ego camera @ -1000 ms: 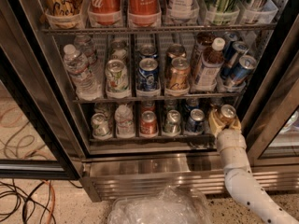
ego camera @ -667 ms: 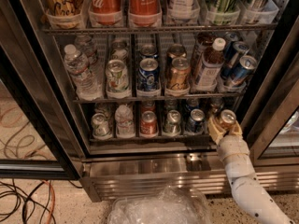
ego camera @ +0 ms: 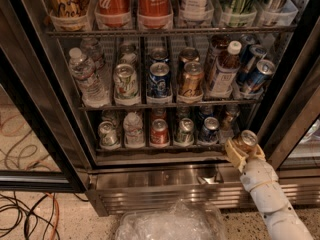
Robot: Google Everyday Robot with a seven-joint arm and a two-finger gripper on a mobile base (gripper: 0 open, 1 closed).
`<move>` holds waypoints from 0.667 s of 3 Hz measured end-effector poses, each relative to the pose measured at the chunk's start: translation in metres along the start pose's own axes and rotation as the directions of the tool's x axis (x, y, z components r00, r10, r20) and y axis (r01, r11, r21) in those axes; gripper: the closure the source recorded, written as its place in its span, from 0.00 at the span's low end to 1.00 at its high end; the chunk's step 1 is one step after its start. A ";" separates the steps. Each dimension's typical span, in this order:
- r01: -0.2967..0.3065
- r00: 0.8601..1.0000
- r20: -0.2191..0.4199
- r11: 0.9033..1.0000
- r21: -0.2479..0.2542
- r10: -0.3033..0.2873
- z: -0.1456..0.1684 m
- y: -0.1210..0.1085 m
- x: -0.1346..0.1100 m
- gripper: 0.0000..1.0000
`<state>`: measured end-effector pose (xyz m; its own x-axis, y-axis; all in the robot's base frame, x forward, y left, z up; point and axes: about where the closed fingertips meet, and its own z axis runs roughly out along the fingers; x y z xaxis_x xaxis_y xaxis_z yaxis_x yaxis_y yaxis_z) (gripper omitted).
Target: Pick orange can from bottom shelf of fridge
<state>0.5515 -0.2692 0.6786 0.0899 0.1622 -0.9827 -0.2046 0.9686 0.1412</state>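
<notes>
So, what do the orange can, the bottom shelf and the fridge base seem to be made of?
The orange can: thin metal, probably aluminium, glossy copper side, shiny silver top. The bottom shelf: metal wire, judging by thin grey bars. The fridge base: likely stainless steel, ribbed and reflective. The hand holds the can just outside the shelf's right end.

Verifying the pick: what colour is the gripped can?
Copper-orange can, silver top, in gripper right of bottom shelf; camera view.

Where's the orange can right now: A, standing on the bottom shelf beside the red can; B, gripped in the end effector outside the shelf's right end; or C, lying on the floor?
B: the end effector grips the orange can right of the bottom shelf.
</notes>
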 end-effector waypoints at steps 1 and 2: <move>-0.015 1.000 0.007 0.997 -0.076 0.016 -0.021 0.012 -0.013 1.00; -0.102 0.995 -0.031 0.988 -0.118 0.099 -0.037 0.021 -0.016 1.00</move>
